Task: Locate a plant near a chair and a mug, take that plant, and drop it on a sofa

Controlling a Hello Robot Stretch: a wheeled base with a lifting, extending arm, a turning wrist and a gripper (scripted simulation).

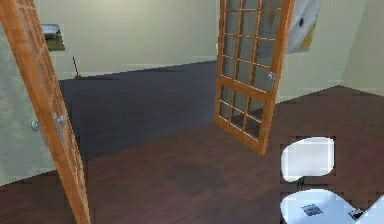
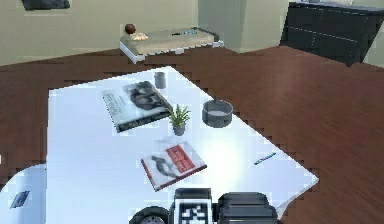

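A small green plant (image 2: 179, 119) in a pot stands upright near the middle of the white table (image 2: 80, 150). A grey mug (image 2: 160, 78) stands farther out on the table, toward its far edge. A white chair (image 2: 18, 196) sits at the table's near left corner, and the chair (image 1: 307, 160) also shows at the forward view's lower right. At the arm side view's bottom edge sits the arm's end with a marked white square (image 2: 191, 210). The gripper (image 2: 150, 216) is beside it, over the table's near edge. I cannot tell whether it holds anything.
On the table lie a book with a dark cover photo (image 2: 135, 104), a grey bowl (image 2: 218, 112), a red book (image 2: 172, 165) and a pen (image 2: 265, 158). Beyond are a low bed (image 2: 170, 41) and a dark dresser (image 2: 335, 30). Ahead, wooden glazed doors (image 1: 250, 70) stand ajar onto a dark-floored room.
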